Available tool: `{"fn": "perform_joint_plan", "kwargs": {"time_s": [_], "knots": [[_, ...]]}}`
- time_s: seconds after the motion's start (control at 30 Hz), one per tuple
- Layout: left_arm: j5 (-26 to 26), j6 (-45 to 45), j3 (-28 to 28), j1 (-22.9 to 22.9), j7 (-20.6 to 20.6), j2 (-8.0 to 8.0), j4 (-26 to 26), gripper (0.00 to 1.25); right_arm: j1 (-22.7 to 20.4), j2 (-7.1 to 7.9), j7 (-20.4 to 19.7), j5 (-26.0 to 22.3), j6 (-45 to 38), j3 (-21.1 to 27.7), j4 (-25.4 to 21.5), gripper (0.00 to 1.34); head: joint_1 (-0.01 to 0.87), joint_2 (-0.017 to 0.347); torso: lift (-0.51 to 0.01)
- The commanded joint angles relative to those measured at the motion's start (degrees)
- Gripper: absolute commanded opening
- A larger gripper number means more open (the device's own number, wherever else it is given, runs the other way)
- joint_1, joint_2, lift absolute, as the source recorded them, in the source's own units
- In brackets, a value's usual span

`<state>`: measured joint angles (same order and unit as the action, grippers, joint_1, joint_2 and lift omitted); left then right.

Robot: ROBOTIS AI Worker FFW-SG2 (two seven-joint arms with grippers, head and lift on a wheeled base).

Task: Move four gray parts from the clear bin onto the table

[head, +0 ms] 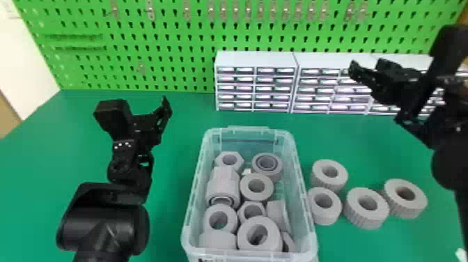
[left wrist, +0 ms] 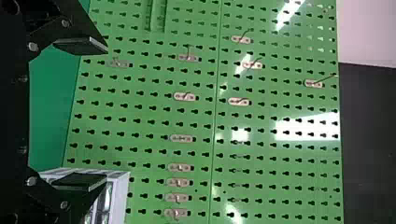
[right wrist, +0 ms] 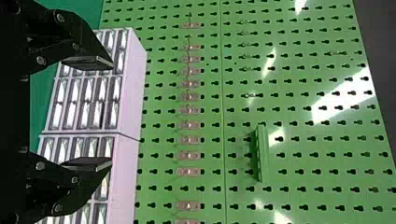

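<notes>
Head view, and look at this: four gray parts sit out on the smooth green bench, right of the clear bin! Chunky round rings, every one with a hole through it, and fine ridges run down the sides of some. More gray pieces fill that see-through plastic tub: a six-sided nut at the far left, a collared ring at the far right, a thick ring at the near end. Up on the left hangs the left gripper, matte black and angular; over on the far right, the right gripper. Wrist views settle it: both pairs of jaws stand wide apart, nothing between them! Behind, pale boxy drawer cabinets line up against the glossy green pegboard, punched with keyhole slots and dotted with metal hooks.
</notes>
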<state>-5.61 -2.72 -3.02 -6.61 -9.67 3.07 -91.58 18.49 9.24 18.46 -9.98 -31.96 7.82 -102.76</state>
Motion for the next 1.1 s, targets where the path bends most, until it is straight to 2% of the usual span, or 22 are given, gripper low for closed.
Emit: {"fn": "perform_joint_plan", "kwargs": {"time_s": [0.0, 0.53, 0.83, 1.07], "knots": [[-0.3, -0.4, -0.1, -0.2, 0.0, 0.00, 0.0, 0.95, -2.7, -0.46, -0.3, 1.6, 2.2, 0.4, -1.1, 0.81, 0.693, 0.072, -0.052], [-0.6, -1.2, 0.3, -0.2, 0.1, 0.00, 0.0, 0.95, -10.0, -3.36, -1.4, 7.3, 8.8, 2.4, -1.7, 0.81, 0.693, 0.072, -0.052], [-0.6, -1.2, -0.1, -0.2, 0.1, 0.00, 0.0, 0.95, -10.5, -2.83, -3.2, 8.4, 12.3, -0.4, 0.2, 0.81, 0.693, 0.072, -0.052], [-0.6, -1.2, -0.6, 0.3, 0.1, -0.35, 0.0, 0.95, -13.2, -2.92, -4.4, 8.6, 14.6, 0.6, 0.3, 0.81, 0.693, 0.072, -0.052]]}}
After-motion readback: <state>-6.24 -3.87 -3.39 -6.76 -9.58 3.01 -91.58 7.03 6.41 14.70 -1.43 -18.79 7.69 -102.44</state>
